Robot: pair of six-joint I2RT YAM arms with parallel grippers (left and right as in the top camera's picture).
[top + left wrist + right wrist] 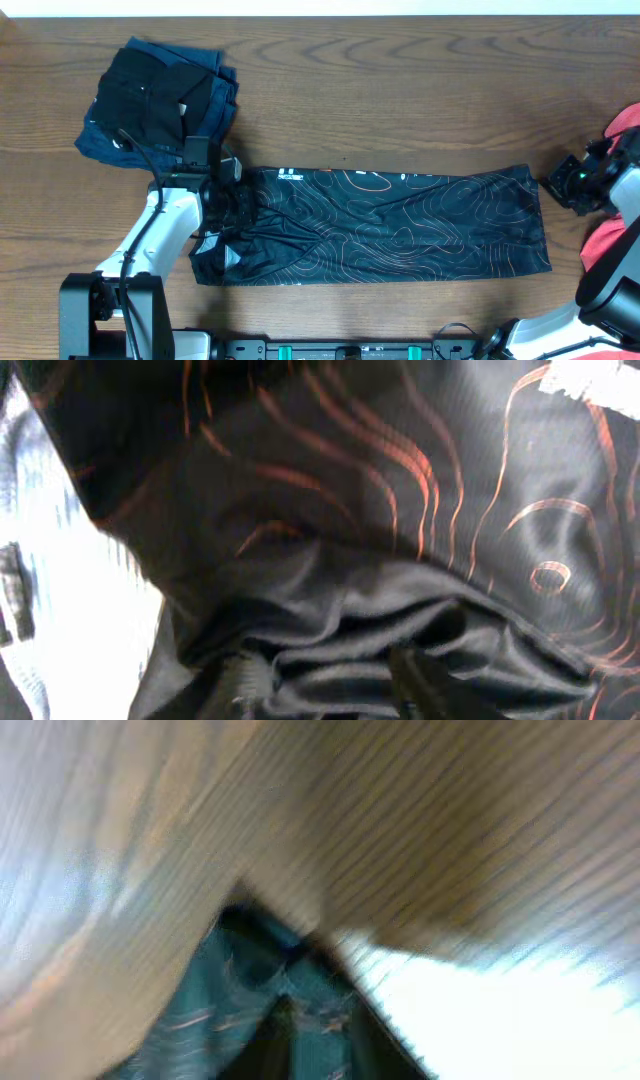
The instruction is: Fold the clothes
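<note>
Left pincer [239,206] half-open over bunched left end of black shirt [400,225]. Right pincer [557,186] at shirt's far right corner, can't tell its state.

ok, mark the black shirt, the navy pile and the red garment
black shirt [420,220], overhead, middle of its body
navy pile [95,138], overhead, lower-left blue edge
red garment [605,245], overhead, lower part near the frame edge

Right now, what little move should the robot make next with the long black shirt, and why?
Probably the left tool should pinch the rumpled left end of the black shirt and lift it toward the right end. The shirt lies as a long strip, bunched only at that tool, and the right tool is at the cloth's far right corner.
</note>
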